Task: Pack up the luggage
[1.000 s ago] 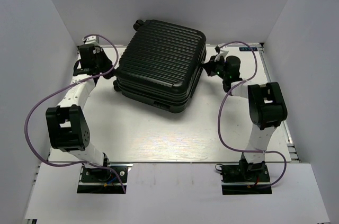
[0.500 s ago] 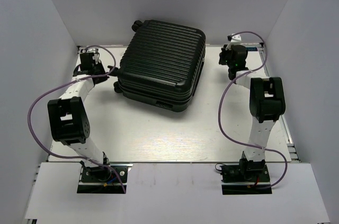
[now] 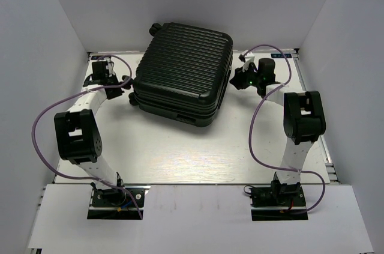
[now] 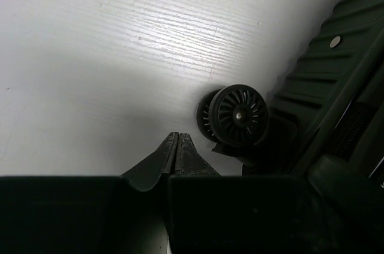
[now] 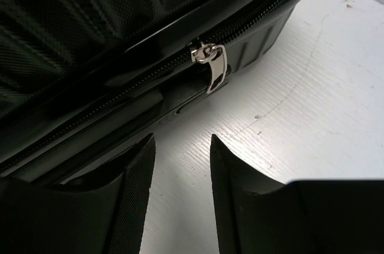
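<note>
Currently, the luggage (image 3: 180, 74) lies closed on the table (image 3: 180, 158).

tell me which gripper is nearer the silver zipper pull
Right. The right gripper faces the zipper pull on the luggage, jaws open, not touching. The left gripper sits shut by a wheel on the opposite side.
</note>
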Tool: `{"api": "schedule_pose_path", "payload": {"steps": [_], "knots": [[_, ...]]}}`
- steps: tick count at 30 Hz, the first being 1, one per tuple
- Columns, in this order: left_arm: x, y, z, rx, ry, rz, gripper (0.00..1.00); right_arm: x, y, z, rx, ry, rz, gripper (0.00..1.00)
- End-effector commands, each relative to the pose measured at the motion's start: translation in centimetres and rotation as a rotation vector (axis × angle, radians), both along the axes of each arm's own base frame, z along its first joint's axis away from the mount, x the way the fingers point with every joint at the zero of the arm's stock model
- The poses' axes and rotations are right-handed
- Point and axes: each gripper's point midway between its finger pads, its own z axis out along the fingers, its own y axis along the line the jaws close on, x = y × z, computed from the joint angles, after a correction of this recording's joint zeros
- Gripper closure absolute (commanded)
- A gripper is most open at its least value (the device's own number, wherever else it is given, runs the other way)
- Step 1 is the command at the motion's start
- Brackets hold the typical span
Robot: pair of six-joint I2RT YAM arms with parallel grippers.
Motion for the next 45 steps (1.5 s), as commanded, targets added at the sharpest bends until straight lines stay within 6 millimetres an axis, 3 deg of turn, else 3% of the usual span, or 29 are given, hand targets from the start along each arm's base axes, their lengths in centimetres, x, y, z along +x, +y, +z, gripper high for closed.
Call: {"api": "schedule_pose_path", "payload": {"steps": [1,2,4,5,7,9,13,14,15,25,31,34,35,37,38,40,41,45], "knots": [[-0.9,1.4,3.5,0.037,-0.049,0.058,0.95,1.4,0.2,3.6,0.027,-0.111,0.012,0.55],[-1.3,1.8,4.9,0.035,-0.078,0.074,0.65,1.8,0.3,4.1,0.027,-0.124,0.004,0.53],[-1.8,2.0,5.7,0.034,-0.087,0.076,0.55,2.2,0.1,4.6,0.027,-0.149,-0.011,0.53],[-2.3,2.0,7.2,0.038,-0.114,0.077,0.41,2.5,0.1,5.0,0.029,-0.166,-0.014,0.53],[-2.7,1.8,8.4,0.032,-0.126,0.064,0.30,2.9,0.3,4.9,0.035,-0.166,-0.020,0.53],[-2.8,1.2,10.3,0.021,-0.160,0.042,0.28,3.6,0.4,5.6,0.043,-0.183,-0.022,0.53],[-2.8,-0.7,11.5,-0.064,-0.157,-0.006,0.17,4.5,1.0,5.8,0.048,-0.196,-0.026,0.52],[-2.5,-1.7,12.0,-0.105,-0.167,-0.041,0.06,4.7,1.2,5.1,0.045,-0.187,-0.030,0.52],[-2.4,-2.2,11.6,-0.130,-0.140,-0.044,0.00,5.2,1.3,5.9,0.046,-0.208,-0.031,0.52],[-0.2,-7.0,9.6,-0.281,-0.029,-0.103,0.00,6.0,2.1,4.8,0.008,-0.224,-0.041,0.53],[1.0,-7.9,7.5,-0.284,0.022,-0.048,0.00,6.7,2.2,4.6,-0.014,-0.239,-0.076,0.62],[1.4,-7.2,6.9,-0.224,0.021,-0.006,0.11,6.9,2.4,4.6,-0.012,-0.250,-0.085,0.73],[1.4,-8.2,6.9,-0.205,0.018,-0.025,0.26,6.6,2.7,4.3,0.000,-0.248,-0.085,0.86],[1.4,-8.4,6.8,-0.204,0.014,-0.023,0.44,6.6,2.8,5.2,0.028,-0.285,-0.089,0.97],[1.7,-8.6,6.9,-0.213,0.001,-0.024,0.66,6.3,2.8,5.0,0.044,-0.289,-0.096,1.00],[1.8,-8.6,6.8,-0.217,-0.005,-0.016,0.92,6.1,2.9,5.6,0.078,-0.309,-0.101,1.00],[1.9,-8.5,6.9,-0.217,-0.012,-0.012,1.00,6.1,2.9,6.1,0.107,-0.329,-0.119,1.00],[2.0,-8.3,6.7,-0.204,-0.011,-0.006,1.00,7.5,1.4,7.2,0.148,-0.344,-0.260,1.00]]}}
